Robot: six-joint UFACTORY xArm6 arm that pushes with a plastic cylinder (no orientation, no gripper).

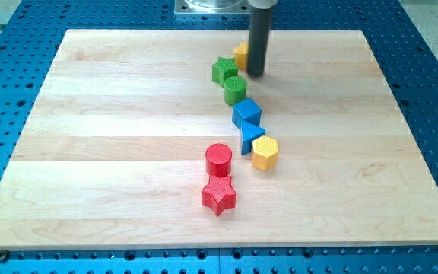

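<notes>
Nearest, a red star [219, 196] touches a red cylinder [219, 160] behind it. Beyond, right: yellow hexagon [265, 152], blue triangle [251, 135], blue cube [246, 114], green cylinder [235, 90], green star [223, 70]. Farthest, my tip [255, 74] stands on the desk [112, 152] against a yellow block [240, 55], shape unclear. No jaws fitted.

my tip [255, 74] touching yellow block [240, 55], green star [223, 70] just left

Yellow block [240, 54] half behind rod [258, 38]
</notes>
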